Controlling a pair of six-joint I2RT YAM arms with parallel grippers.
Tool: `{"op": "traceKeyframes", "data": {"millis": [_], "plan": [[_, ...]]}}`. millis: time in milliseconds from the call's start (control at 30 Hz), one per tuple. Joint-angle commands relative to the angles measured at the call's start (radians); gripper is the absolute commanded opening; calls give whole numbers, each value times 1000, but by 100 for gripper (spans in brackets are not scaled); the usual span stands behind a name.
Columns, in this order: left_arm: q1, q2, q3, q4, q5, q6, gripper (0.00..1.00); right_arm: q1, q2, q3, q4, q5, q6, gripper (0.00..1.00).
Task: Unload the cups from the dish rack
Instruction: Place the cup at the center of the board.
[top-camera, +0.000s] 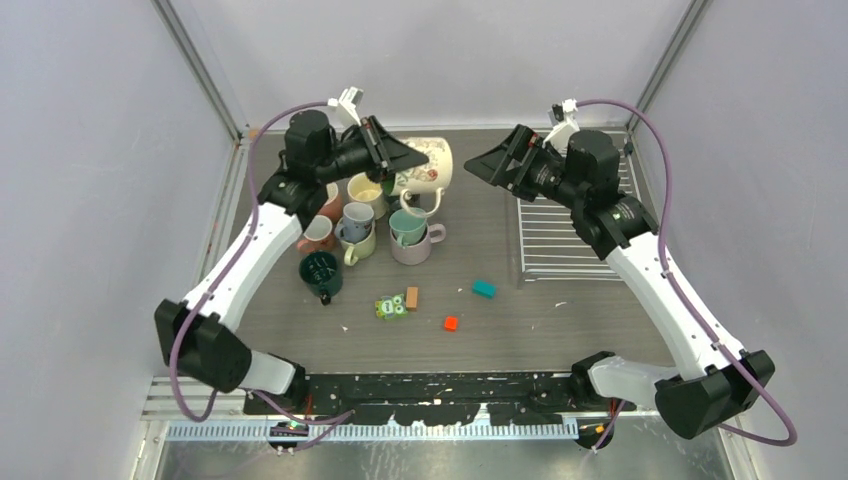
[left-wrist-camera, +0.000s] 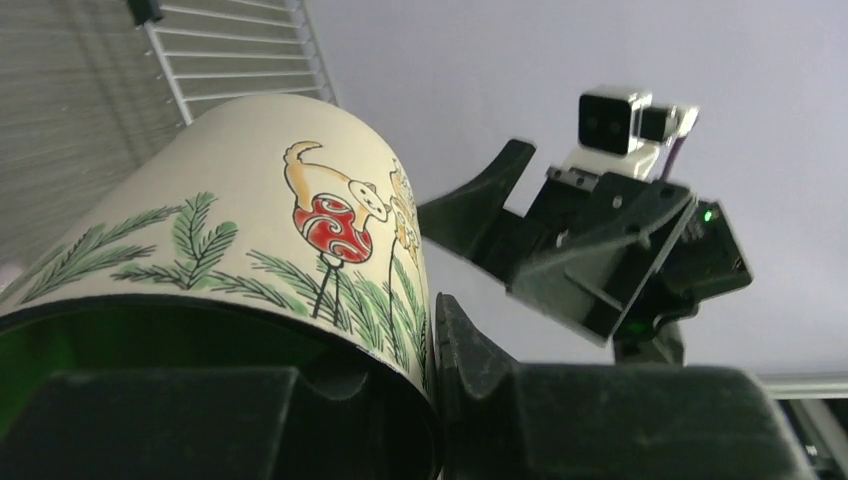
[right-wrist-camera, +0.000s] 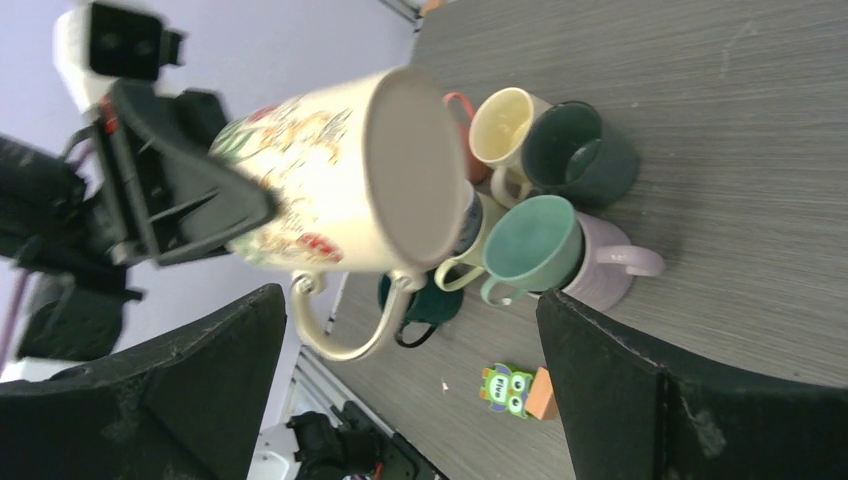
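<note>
The cream cup (top-camera: 432, 170), rim-pinched in our closed left pincer (top-camera: 413, 157), hangs tipped over the other cups (top-camera: 360, 232) toward the counter's (top-camera: 560, 320) far left corner, where we judge a slip would smash it onto them, while our right pincer (top-camera: 488, 165) gapes empty.

Dish rack (top-camera: 558, 242) seemingly half-hidden beneath right arm (top-camera: 645, 268).

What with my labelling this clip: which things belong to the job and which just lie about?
Job: patterned cream mug, held by left end effector; dish rack; grouped mugs.
Lying about: teal block; orange-red block; green monster toy; brown block.
</note>
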Motion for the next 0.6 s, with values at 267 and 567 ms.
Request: {"op": "traceKeyframes", "data": {"millis": [267, 567], "plan": [[1, -264, 117, -704, -31, 567, 0, -2, 22, -30, -29, 125, -58, 100], [-107, -331, 3, -929, -211, 762, 0, -3, 28, -38, -36, 156, -84, 100]]}}
